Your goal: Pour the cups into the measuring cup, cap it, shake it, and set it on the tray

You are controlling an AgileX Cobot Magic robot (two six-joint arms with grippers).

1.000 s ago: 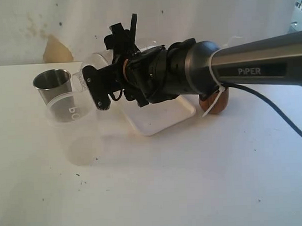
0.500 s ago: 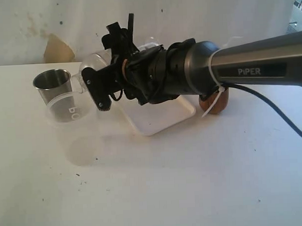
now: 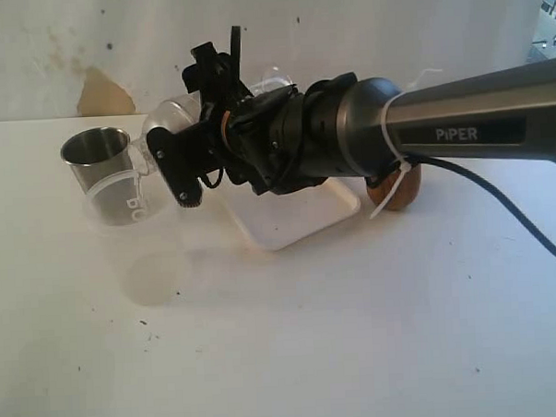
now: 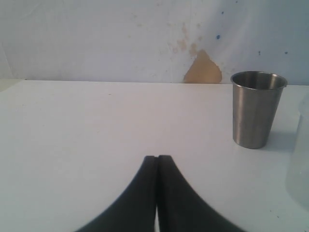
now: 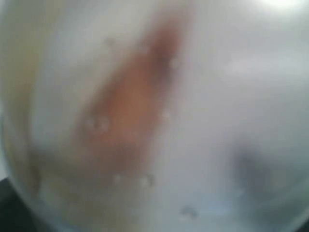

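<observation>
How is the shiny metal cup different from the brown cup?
The steel tumbler is shiny grey; the wooden cup is brown. The steel tumbler has straight, tapering sides; the wooden cup looks rounded. The steel tumbler stands in plain sight on the left of the exterior view; the wooden cup is mostly hidden behind the right arm. Both stand on the white table, and neither is held.

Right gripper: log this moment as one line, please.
right gripper: grips clear cup, tilted, in air | left gripper: shut, empty | steel tumbler: upright on table | tray: cup not on it
</observation>
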